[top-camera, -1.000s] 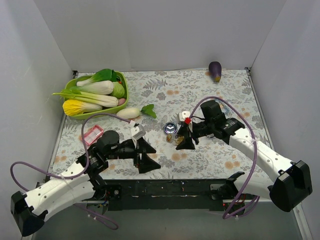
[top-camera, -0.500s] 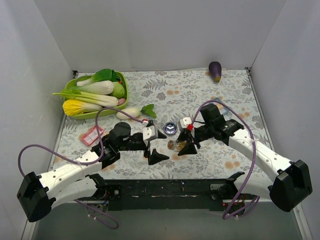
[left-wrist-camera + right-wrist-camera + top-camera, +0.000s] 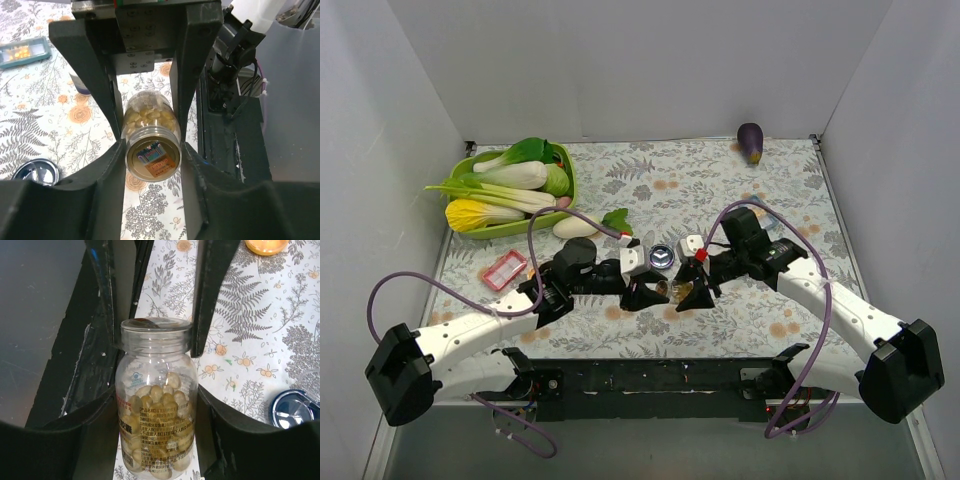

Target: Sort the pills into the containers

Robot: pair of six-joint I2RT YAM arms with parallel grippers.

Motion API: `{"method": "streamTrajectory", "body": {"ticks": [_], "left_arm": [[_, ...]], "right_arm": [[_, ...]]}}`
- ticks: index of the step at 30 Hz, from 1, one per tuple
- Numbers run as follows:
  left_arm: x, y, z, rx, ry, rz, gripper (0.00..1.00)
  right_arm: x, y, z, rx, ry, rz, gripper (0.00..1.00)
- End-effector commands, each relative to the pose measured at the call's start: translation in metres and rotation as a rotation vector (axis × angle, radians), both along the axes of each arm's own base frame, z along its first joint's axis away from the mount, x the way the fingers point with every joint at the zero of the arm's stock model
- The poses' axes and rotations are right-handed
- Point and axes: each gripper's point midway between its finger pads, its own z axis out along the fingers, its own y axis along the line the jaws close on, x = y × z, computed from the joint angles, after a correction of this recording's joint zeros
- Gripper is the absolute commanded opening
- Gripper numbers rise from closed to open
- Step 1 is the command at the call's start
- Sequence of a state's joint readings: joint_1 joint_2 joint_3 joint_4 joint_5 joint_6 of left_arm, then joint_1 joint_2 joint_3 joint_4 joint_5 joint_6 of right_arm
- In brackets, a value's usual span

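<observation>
Left gripper (image 3: 150,145) and right gripper (image 3: 689,291), both clamped on one pill bottle (image 3: 156,440).
Clear plastic, printed label, pale yellow capsules (image 3: 152,396) inside.

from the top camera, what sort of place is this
Probably a robot test cell: bare white walls box in a floral-covered table, two arms mounted at its near edge.

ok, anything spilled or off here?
No spill visible. The clear plastic pill bottle of yellowish capsules is held by both the left pincer and right pincer at once. A white radish lies outside the green basket; a purple eggplant sits far right.
</observation>
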State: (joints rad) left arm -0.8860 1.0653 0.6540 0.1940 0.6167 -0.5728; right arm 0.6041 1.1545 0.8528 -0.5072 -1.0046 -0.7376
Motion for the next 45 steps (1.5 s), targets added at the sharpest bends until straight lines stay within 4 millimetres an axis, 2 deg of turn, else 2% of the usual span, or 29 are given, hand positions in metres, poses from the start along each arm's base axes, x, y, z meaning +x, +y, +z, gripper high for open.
{"method": "streamTrajectory", "body": {"ticks": [1, 3, 6, 7, 8, 9, 10, 11, 12, 13, 14, 18, 19, 20, 23, 24, 26, 27, 28, 29, 31, 32, 34, 35, 36, 39, 42, 43, 45], "left_arm": [[0.002, -0.005, 0.021, -0.039, -0.010, 0.005, 0.18], [0.003, -0.005, 0.022, -0.038, 0.014, 0.020, 0.00], [0.011, -0.005, 0.025, -0.037, 0.156, 0.118, 0.00], [0.014, -0.007, 0.036, -0.059, 0.258, 0.161, 0.00], [0.025, -0.005, 0.027, -0.028, 0.336, 0.257, 0.00], [0.031, -0.005, 0.029, -0.029, 0.406, 0.315, 0.00], [0.039, -0.004, 0.028, -0.033, 0.501, 0.397, 0.00], [0.041, -0.003, 0.029, -0.034, 0.702, 0.493, 0.00], [0.054, 0.002, 0.023, -0.056, 0.823, 0.631, 0.00], [0.056, 0.004, 0.021, -0.078, 0.943, 0.700, 0.00], [0.052, 0.004, 0.019, -0.117, 1.191, 0.788, 0.00], [0.041, -0.006, 0.010, -0.142, 1.527, 0.819, 0.01], [0.038, -0.008, 0.013, -0.146, 1.549, 0.794, 0.10], [0.039, -0.012, 0.022, -0.174, 1.542, 0.763, 0.44], [0.039, -0.013, 0.039, -0.177, 1.462, 0.709, 0.67], [0.037, -0.012, 0.043, -0.179, 1.435, 0.693, 0.79], [0.030, -0.006, 0.048, -0.173, 1.347, 0.648, 0.87], [0.028, -0.003, 0.048, -0.169, 1.309, 0.631, 0.96], [0.023, 0.003, 0.035, -0.128, 1.217, 0.614, 0.97], [0.014, 0.009, 0.043, -0.129, 1.149, 0.559, 0.98], [0.000, 0.018, 0.037, -0.067, 0.991, 0.470, 0.98], [-0.007, 0.025, 0.023, -0.003, 0.823, 0.409, 0.98], [-0.029, 0.035, 0.023, 0.033, 0.650, 0.255, 0.98], [-0.034, 0.041, 0.006, 0.070, 0.483, 0.186, 0.98], [-0.045, 0.048, 0.017, 0.026, 0.385, 0.117, 0.98], [-0.039, 0.055, 0.015, -0.054, 0.057, 0.077, 0.98], [-0.020, 0.053, 0.041, -0.146, -0.210, 0.104, 0.98], [-0.010, 0.045, 0.032, -0.108, -0.217, 0.112, 0.98], [-0.002, 0.034, 0.040, -0.087, -0.261, 0.093, 0.98]], "right_arm": [[-0.003, 0.002, 0.008, 0.034, -0.002, 0.026, 0.01], [-0.002, 0.002, 0.007, 0.033, -0.009, 0.021, 0.01], [0.003, 0.001, 0.004, 0.013, -0.018, -0.012, 0.01], [0.009, 0.000, 0.003, -0.002, -0.031, -0.040, 0.01], [0.012, 0.000, 0.002, -0.009, -0.039, -0.059, 0.01], [0.016, 0.000, 0.001, -0.020, -0.045, -0.081, 0.01], [0.025, -0.001, -0.001, -0.038, -0.075, -0.119, 0.01], [0.029, -0.002, -0.002, -0.050, -0.070, -0.145, 0.01], [0.033, -0.002, -0.003, -0.058, -0.074, -0.167, 0.01], [0.039, -0.004, -0.004, -0.069, -0.084, -0.196, 0.01], [0.044, -0.004, -0.003, -0.067, -0.093, -0.213, 0.01], [0.051, -0.004, -0.004, -0.076, -0.088, -0.253, 0.01], [0.052, -0.005, -0.004, -0.076, -0.086, -0.255, 0.01], [0.051, -0.004, -0.004, -0.074, -0.087, -0.253, 0.01], [0.050, -0.006, -0.002, -0.066, -0.078, -0.254, 0.01], [0.049, -0.006, -0.002, -0.065, -0.072, -0.256, 0.01], [0.046, -0.007, -0.001, -0.052, -0.063, -0.248, 0.01], [0.046, -0.007, -0.001, -0.046, -0.062, -0.244, 0.01], [0.045, -0.007, 0.000, -0.041, -0.058, -0.239, 0.01], [0.045, -0.007, 0.001, -0.037, -0.059, -0.239, 0.01], [0.041, -0.007, 0.002, -0.030, -0.050, -0.226, 0.01], [0.040, -0.007, 0.003, -0.025, -0.054, -0.213, 0.01], [0.032, -0.005, 0.004, -0.006, -0.042, -0.172, 0.01], [0.028, -0.006, 0.003, -0.001, -0.043, -0.148, 0.01], [0.025, -0.005, 0.004, 0.007, -0.042, -0.128, 0.01], [0.013, -0.006, 0.005, 0.028, -0.036, -0.067, 0.01], [0.010, -0.007, 0.004, 0.032, -0.036, -0.044, 0.01], [0.007, -0.007, 0.003, 0.035, -0.031, -0.032, 0.01], [0.005, -0.007, 0.003, 0.039, -0.029, -0.021, 0.01]]}}
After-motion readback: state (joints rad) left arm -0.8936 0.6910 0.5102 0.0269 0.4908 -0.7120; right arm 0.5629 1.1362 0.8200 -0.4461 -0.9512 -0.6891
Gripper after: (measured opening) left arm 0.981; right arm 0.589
